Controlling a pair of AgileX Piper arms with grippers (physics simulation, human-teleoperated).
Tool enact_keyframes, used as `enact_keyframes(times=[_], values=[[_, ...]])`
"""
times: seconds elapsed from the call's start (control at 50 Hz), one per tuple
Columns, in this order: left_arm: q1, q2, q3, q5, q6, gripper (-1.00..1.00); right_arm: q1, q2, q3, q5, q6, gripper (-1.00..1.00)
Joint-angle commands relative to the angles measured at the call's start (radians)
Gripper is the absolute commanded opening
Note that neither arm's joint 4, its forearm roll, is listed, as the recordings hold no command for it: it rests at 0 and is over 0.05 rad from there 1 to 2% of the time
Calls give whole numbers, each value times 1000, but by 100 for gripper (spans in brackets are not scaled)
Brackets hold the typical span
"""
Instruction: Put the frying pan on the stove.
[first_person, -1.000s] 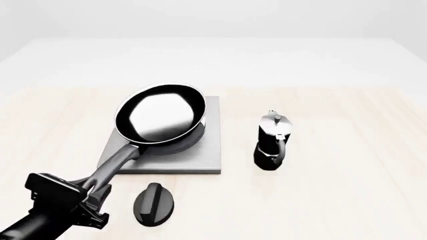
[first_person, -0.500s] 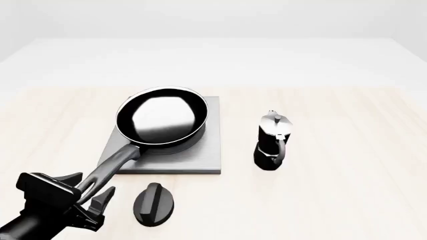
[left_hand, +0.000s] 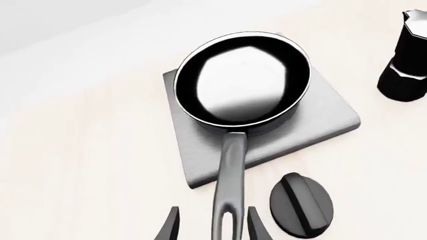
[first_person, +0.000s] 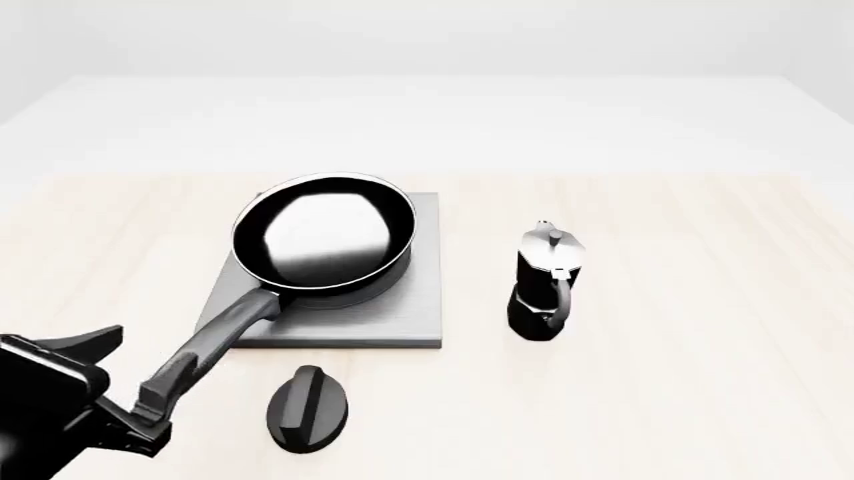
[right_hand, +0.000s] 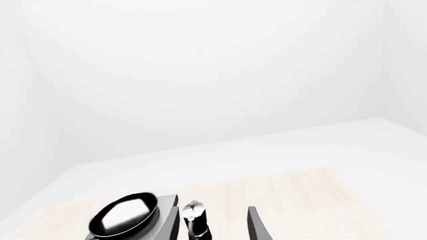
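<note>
The black frying pan (first_person: 324, 235) rests flat on the grey stove (first_person: 400, 315), with its long handle pointing toward the near left. My left gripper (first_person: 134, 385) is open at the loop end of the handle, its fingers on either side of it and not touching. The left wrist view shows the pan (left_hand: 243, 77) on the stove (left_hand: 320, 115), with the handle end between the spread fingertips of the left gripper (left_hand: 213, 225). My right gripper (right_hand: 213, 222) is open and empty, high above the table and out of the front view. From there the pan (right_hand: 123, 220) looks small and far off.
A black-and-silver moka pot (first_person: 547, 285) stands upright to the right of the stove; it also shows in the left wrist view (left_hand: 407, 60). A small black oval knob-like piece (first_person: 310, 408) lies on the table in front of the stove, just right of the handle.
My left gripper has opened, let go of the pan handle and drawn back toward the near left. The pan has settled flat on the stove.
</note>
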Motion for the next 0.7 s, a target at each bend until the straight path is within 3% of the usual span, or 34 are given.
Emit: enact_keyframes(times=[0.02,0.34,0.7], values=[[23,-221,-38,182,-37,100,-14,0,13,0,-7,100],[74,-575,-99,470,-57,100,-16,0,15,0,-4,100],[242,-580,-198,386,-136,100,-15,0,12,0,-12,100]])
